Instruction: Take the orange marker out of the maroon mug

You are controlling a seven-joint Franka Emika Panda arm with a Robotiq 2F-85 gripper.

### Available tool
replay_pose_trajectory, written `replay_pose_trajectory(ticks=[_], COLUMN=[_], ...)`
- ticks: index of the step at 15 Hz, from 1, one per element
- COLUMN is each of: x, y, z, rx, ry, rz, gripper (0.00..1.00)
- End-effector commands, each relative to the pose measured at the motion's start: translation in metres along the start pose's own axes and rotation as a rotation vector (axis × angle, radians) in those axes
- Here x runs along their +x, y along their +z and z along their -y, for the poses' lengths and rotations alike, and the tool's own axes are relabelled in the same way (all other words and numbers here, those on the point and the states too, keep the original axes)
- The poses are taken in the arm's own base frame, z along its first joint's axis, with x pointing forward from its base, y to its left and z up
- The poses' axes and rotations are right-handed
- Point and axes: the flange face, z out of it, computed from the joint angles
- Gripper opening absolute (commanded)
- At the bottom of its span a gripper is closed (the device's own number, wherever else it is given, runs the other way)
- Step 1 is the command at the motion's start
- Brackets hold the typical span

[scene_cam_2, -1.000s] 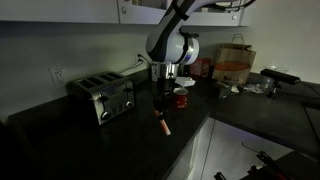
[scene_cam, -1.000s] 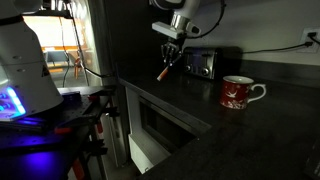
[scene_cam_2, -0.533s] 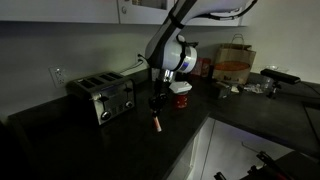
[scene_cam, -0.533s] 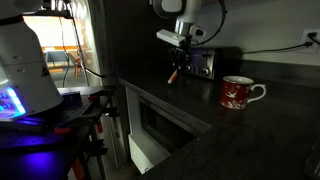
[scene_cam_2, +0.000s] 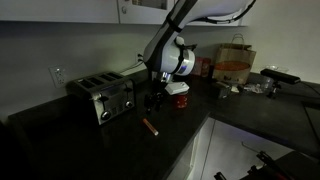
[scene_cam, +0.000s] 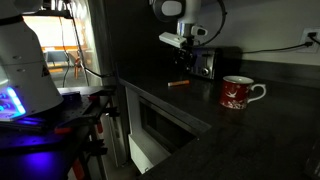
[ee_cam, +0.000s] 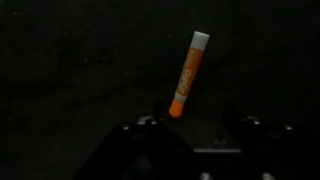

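Orange marker (ee_cam: 188,73): lies flat on the dark counter (scene_cam: 255,130), just ahead of and below the jaws, touching neither finger and well apart from the maroon mug (scene_cam: 237,94). Gripper (ee_cam: 197,128): jaws spread wide, holding nothing, poised above the marker. Step judged: marker set down, removal all but complete; the next move calls only for a straight lift clear without brushing it.

No legible text (marker (ee_cam: 187,75) print blurred)
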Motion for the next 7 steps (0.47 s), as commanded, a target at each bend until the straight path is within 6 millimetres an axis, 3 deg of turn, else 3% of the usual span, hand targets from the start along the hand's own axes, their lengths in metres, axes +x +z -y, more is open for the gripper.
replay_pose_trajectory(ticks=[1, 7], x=[0.001, -0.007], y=[-0.020, -0.077], z=[0.001, 0.007], rx=[-0.025, -0.030], ry=[0.050, 0.110], rz=[-0.031, 0.034], gripper=[0.98, 1.00])
